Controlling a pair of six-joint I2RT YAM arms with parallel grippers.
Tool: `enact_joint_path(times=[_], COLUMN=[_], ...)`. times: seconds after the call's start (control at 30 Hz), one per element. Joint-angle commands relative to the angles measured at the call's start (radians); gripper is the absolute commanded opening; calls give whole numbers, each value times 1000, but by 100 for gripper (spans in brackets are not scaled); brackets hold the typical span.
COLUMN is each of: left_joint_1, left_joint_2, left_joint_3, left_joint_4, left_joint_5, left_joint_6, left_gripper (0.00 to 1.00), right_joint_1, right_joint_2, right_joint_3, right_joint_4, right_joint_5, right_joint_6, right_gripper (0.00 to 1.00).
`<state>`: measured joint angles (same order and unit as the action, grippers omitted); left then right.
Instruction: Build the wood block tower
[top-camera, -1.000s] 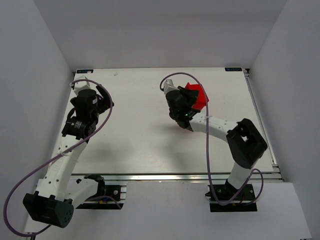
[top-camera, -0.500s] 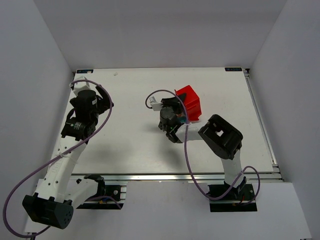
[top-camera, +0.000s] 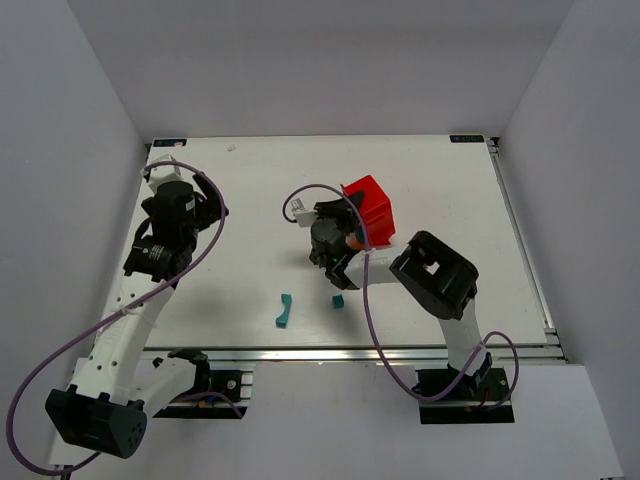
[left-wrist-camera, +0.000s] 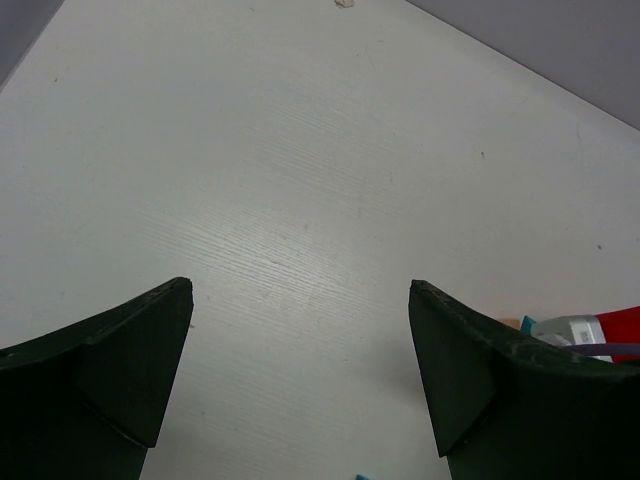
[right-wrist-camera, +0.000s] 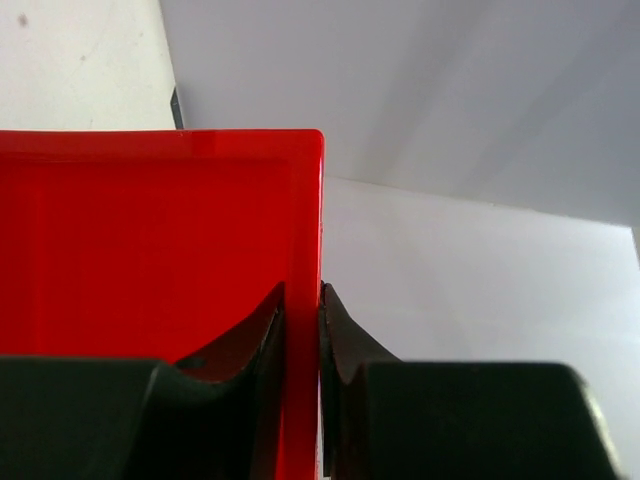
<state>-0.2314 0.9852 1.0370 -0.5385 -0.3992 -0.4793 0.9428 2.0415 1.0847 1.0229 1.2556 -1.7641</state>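
Plain grey walls close in a white worktop (top-camera: 260, 190) on three sides, and an aluminium rail (top-camera: 350, 353) runs along its near edge.

The right hand (right-wrist-camera: 300, 315) is nearly closed, pinching one wall of the red plastic bin (top-camera: 368, 200). One finger is inside the bin and the other is outside, and both press against the thin red wall. Seen from above, hand and bin are near the middle of the worktop, with the bin on the side toward the back edge. Whether the bin rests on the surface or is lifted off it I cannot tell.

The left hand (left-wrist-camera: 300, 288) is spread wide with nothing between its fingers. It hangs over bare surface near the left edge, well apart from the bin.

The wood blocks lie loose on the worktop, close to the near edge and about midway along it. One is a small teal cube (top-camera: 339, 300). To its left, and apart from it, is a longer, slightly bent teal piece (top-camera: 285, 311), too small to make out as one block or several. Neither rests on the other.

In the left wrist view a tan scrap (left-wrist-camera: 510, 322) shows just beside the bin and the right arm's grey-white wrist part (left-wrist-camera: 565, 328). It may be a bare-wood block, but too little of it shows to be sure.
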Motion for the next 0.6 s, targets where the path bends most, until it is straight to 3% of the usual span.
enact_joint_path(times=[0.0, 0.17, 0.23, 0.3, 0.33, 0.37, 0.4, 0.43, 0.47, 0.5, 0.53, 0.57], left_joint_1=[-6, -5, -5, -5, -6, -5, -5, -5, -5, -3, -2, 0], left_joint_2=[-11, 4, 16, 32, 38, 44, 58, 63, 69, 78, 82, 87], left_joint_3=[-2, 9, 15, 21, 24, 32, 35, 38, 44, 44, 46, 47], left_joint_4=[11, 2, -1, -9, -11, -15, -17, -14, -12, -9, 1, 5], left_joint_5=[11, 19, 22, 23, 31, 36, 40, 46, 60, 71, 83, 104], left_joint_6=[1, 2, 4, 4, 4, 5, 8, 8, 11, 11, 13, 15], left_gripper=[98, 98, 98, 98, 98, 98, 98, 98, 98, 98, 98, 98], right_joint_1=[-13, -100, -171, -228, -290, -320, -352, -416, -468, -537, -606, -616], right_joint_2=[-15, -55, -81, -121, -139, -162, -208, -216, -211, -240, -272, -308], right_joint_3=[72, 156, 178, 193, 199, 202, 262, 361, 495, 565, 502, 419], right_joint_4=[202, 353, 361, 286, 199, -96, -377, -781, -1450, -1503, -1451, -1270], right_joint_5=[41, 70, 96, 123, 126, 117, 32, -107, -368, -812, -876, -869], right_joint_6=[-46, -129, -97, 51, 155, 290, 746, 1092, 1381, 1558, 1560, 1534], right_gripper=[0, 0, 0, 0, 0, 0, 0, 0, 0, 0, 0, 0])
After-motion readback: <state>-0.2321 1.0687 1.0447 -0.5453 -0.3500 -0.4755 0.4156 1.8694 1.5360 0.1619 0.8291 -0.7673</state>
